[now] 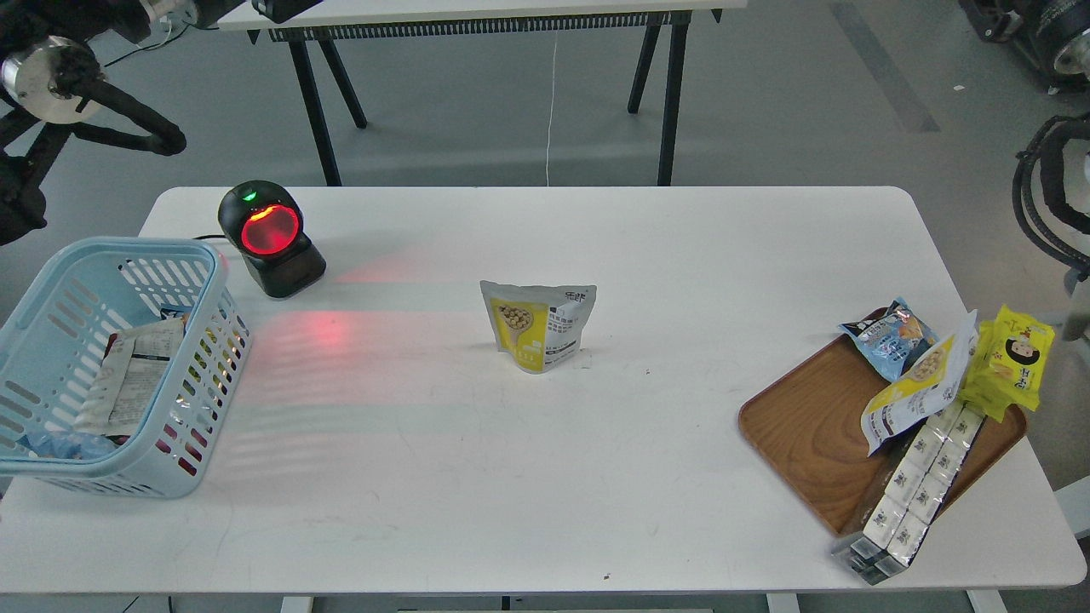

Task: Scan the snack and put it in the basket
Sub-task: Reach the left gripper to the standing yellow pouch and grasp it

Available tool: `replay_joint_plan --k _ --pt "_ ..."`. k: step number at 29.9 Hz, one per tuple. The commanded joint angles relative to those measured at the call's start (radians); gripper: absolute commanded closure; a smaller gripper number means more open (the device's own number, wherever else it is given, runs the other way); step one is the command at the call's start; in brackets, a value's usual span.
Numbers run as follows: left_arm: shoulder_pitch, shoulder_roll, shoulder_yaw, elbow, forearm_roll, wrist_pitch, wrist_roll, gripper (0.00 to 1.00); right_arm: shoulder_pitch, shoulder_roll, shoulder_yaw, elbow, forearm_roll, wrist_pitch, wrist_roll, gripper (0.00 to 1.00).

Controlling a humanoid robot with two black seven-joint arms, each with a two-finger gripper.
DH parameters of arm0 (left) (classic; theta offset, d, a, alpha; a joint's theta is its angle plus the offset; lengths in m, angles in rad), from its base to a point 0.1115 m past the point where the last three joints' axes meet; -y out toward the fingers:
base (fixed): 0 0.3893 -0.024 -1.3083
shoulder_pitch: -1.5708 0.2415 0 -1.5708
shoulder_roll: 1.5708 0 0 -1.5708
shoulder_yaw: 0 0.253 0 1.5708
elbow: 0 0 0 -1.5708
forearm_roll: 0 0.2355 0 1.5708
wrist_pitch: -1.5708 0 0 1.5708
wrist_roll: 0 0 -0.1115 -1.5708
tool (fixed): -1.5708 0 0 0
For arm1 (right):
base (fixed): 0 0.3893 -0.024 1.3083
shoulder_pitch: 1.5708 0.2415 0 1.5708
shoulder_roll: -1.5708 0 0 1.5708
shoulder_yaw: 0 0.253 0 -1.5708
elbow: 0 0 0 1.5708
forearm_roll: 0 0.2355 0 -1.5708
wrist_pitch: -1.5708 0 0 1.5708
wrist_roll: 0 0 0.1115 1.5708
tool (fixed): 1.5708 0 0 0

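The snack (539, 336), a foil pouch with a yellow lower part, a white top and a picture of beige nuts, stands upright at the middle of the white table (545, 477). The light blue basket (209, 366) sits at the table's left edge and holds a few packets. Both arms are raised far from the snack. Only a dark tip of my left gripper (285, 8) shows at the top edge, too little to tell its state. Of my right arm (1052, 42) only joints show at the top right; its gripper is out of view.
A black scanner (271, 238) with a glowing red window stands at the back left, next to the basket. A wooden tray (805, 426) at the right holds a blue snack bag (890, 336), a second nut pouch (920, 383), a yellow cartoon packet (1018, 362) and a long white multipack (911, 494).
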Motion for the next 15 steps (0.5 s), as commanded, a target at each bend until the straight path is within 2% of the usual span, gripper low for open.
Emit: replay_joint_plan --k 1,4,6,11,12,15 --pt "-0.018 0.024 -0.005 -0.173 0.286 0.0 -0.035 0.06 -0.082 0.032 0.112 -0.017 0.075 0.035 0.0 0.01" --pt "-0.021 0.016 -0.005 -0.251 0.473 0.0 -0.058 0.06 -0.158 0.048 0.224 -0.022 0.081 0.065 0.0 0.01" --pt "-0.02 0.013 0.006 -0.3 0.593 0.0 -0.09 0.07 -0.211 0.07 0.305 -0.046 0.083 0.084 -0.004 0.01" --pt "-0.009 -0.021 0.009 -0.446 0.929 0.0 -0.132 0.1 -0.287 0.163 0.502 -0.138 0.097 0.099 -0.133 0.01" --pt "-0.007 -0.039 0.009 -0.459 0.995 0.0 -0.136 0.1 -0.294 0.167 0.525 -0.149 0.097 0.11 -0.148 0.01" --pt "0.006 -0.091 0.018 -0.474 1.156 0.0 -0.165 0.09 -0.297 0.168 0.528 -0.155 0.097 0.148 -0.153 0.01"
